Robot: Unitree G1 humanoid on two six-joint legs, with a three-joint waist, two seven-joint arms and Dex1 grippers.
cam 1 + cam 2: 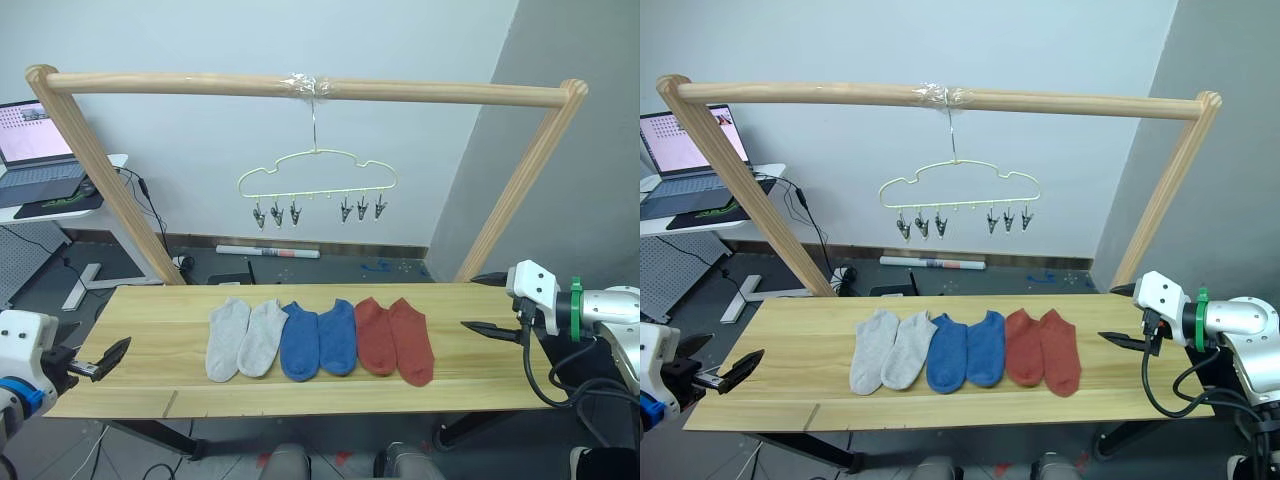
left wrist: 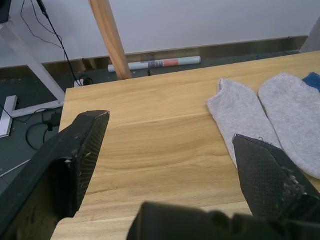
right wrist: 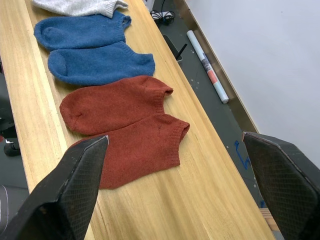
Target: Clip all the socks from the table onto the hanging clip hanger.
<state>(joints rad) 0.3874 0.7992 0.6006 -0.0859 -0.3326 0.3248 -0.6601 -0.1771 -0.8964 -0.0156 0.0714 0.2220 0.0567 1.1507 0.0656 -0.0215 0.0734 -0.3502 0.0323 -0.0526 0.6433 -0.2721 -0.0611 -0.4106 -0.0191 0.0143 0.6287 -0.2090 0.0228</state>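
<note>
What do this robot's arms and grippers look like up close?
Each arm ends in a white boxy wrist block with two black fingers whose inner faces carry a fine diamond-grid texture. The right gripper sits ahead of a green ring, a silver-grey forearm and looping black cables. The left gripper has a blue collar.

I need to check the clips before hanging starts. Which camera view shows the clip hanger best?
The left eye view: the clip hanger hangs whole from the wooden pole, clips in two groups of three. The right eye view shows much the same. The wrist views look at table and socks.
</note>
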